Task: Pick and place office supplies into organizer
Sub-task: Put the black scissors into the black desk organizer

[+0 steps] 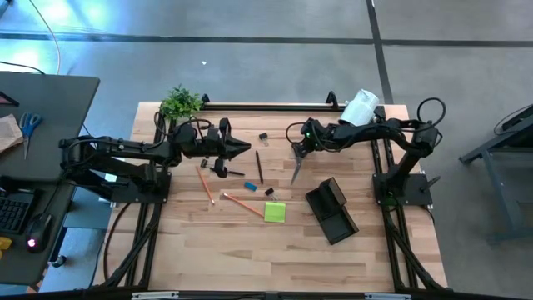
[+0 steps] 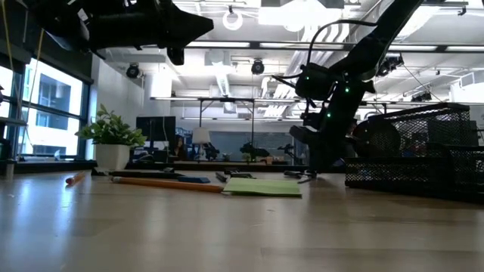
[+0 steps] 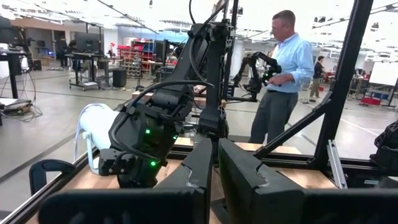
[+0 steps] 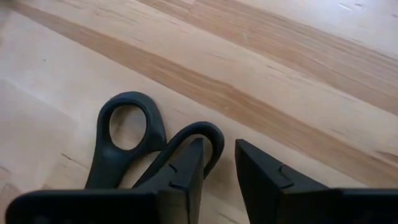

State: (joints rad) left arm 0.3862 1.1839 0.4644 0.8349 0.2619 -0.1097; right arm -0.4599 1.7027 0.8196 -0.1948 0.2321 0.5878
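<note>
- Scissors (image 1: pixel 296 167) are what's being worked on right now: the grey-handled pair lies flat on the wood just right of centre in the high view, blades pointing toward the lower edge of the frame.
- Right gripper (image 1: pixel 299 151) sits right at the handle end. In the right wrist view its fingers (image 4: pixel 186 168) are slightly spread, a narrow gap between them, with one handle loop curling around the tip of one finger. Nothing is pinched yet as far as I can tell.
- So my read: this is the reach-and-grasp step for the scissors, not the carry.
- Next move probably needs the fingers to settle around a handle loop and close, then lift and swing toward the organizer (image 1: pixel 331 210), which sits lower right of the scissors, near but apart.
- Still out on the table: lime sticky-note pad (image 1: pixel 275 212), orange pencil (image 1: pixel 242 202), a dark pen (image 1: pixel 259 167), small blue piece (image 1: pixel 250 186).
- Left gripper (image 1: pixel 242 148) hovers above the table left of centre, holding nothing; its fingers (image 3: pixel 249 180) look only a little apart in the left wrist view.
</note>
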